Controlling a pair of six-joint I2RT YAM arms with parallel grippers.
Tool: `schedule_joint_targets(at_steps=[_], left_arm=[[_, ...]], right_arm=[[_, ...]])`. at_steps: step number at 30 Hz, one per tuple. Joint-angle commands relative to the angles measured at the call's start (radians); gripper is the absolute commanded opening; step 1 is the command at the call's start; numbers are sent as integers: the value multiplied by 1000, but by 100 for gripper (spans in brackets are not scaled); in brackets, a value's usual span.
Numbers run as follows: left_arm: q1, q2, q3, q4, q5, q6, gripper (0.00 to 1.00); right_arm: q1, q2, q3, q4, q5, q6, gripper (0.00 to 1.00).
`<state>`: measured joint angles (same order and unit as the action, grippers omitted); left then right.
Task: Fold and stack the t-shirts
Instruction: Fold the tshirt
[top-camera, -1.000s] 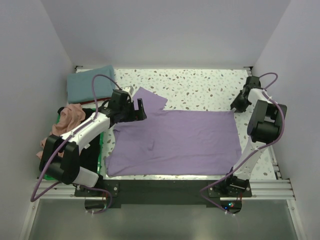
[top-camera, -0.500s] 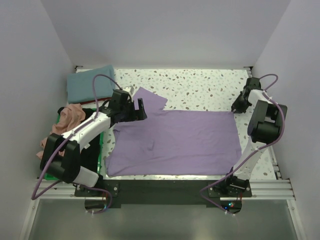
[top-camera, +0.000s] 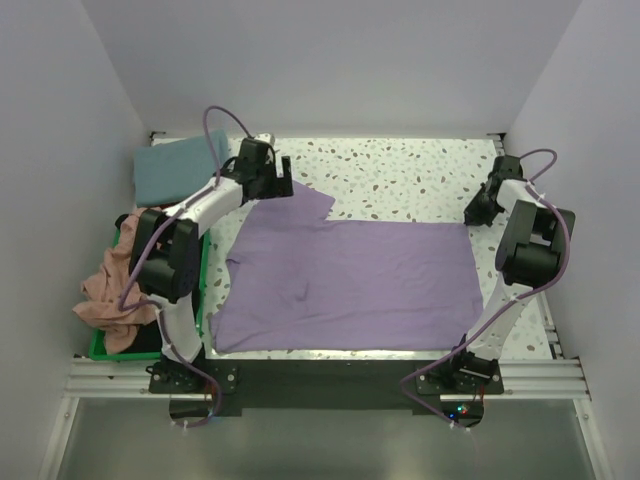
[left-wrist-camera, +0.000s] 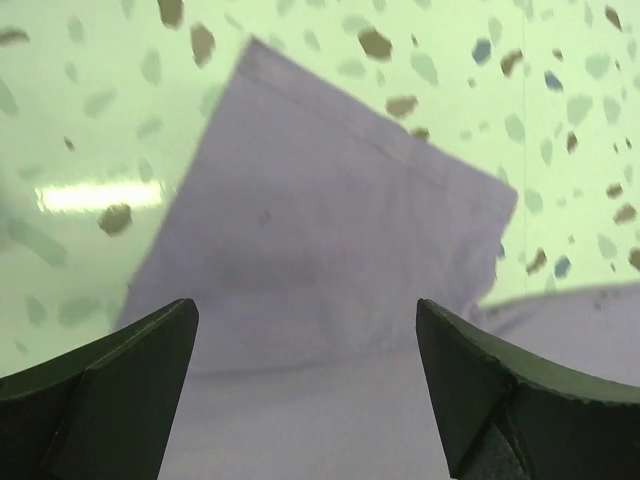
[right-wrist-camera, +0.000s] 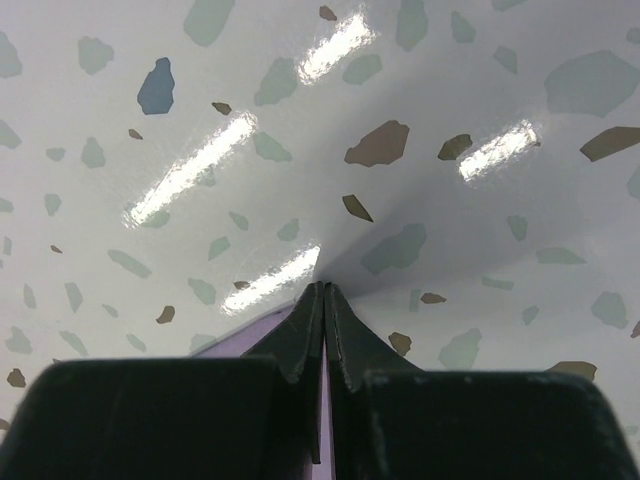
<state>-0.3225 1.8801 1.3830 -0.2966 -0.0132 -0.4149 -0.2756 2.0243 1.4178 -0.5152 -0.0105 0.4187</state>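
Speckled table (top-camera: 400, 170) carries a lavender t-shirt (top-camera: 350, 280), long axis left-to-right. Left gripper (top-camera: 278, 187) spread wide; right gripper (right-wrist-camera: 322, 292) pinched shut.

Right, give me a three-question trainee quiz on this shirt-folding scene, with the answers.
1. True or false: the left gripper hangs open over a sleeve of the lavender t-shirt.
2. The right gripper is: A open, B shut, C out of view.
3. Where does the folded teal t-shirt lie?
Key: 1 true; 2 B; 3 at the far left corner of the table.
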Motion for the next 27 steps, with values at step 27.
schedule_joint_targets(at_steps=[27], left_arm=[[45,494,484,229,-125,202,57]], right_arm=[[3,11,-3,-37,-65,-9,0]])
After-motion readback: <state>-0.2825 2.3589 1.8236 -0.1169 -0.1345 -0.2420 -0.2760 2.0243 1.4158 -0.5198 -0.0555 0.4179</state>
